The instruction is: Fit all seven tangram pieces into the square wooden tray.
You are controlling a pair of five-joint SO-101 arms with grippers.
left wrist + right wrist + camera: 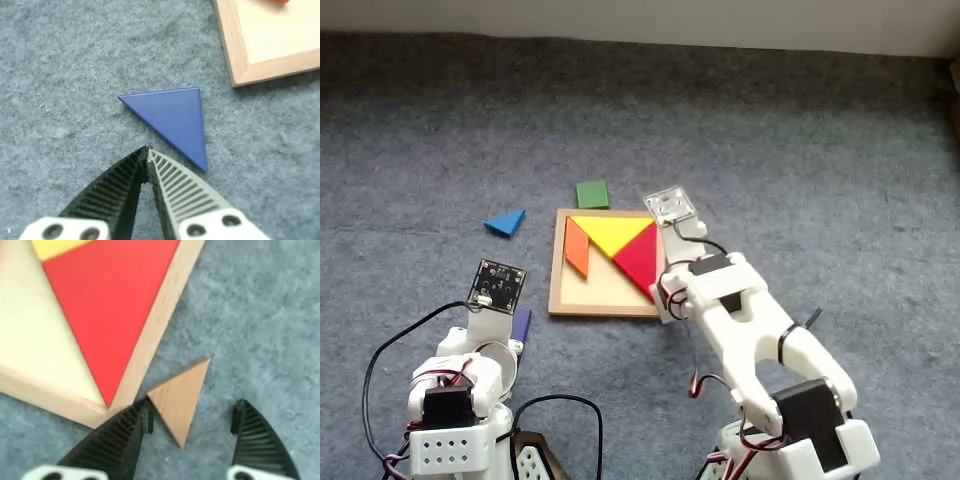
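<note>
Tray: one (590, 292), mid-counter (800, 150).
Pieces inside: three, namely an orange slanted piece (577, 247), a yellow triangle (605, 233) and a red triangle (638, 258).
Pieces outside: four, namely a green square (591, 194), a light-blue triangle (506, 222), a dark-blue triangle (175, 117) and a tan triangle (180, 397).
Tan triangle: beside the tray's corner, square corner pointing at it, long edge facing away.
Right pincer (192, 415): spread, astride the tan triangle.
Left pincer (146, 151): pressed together, just short of the dark-blue triangle's long edge.
</note>
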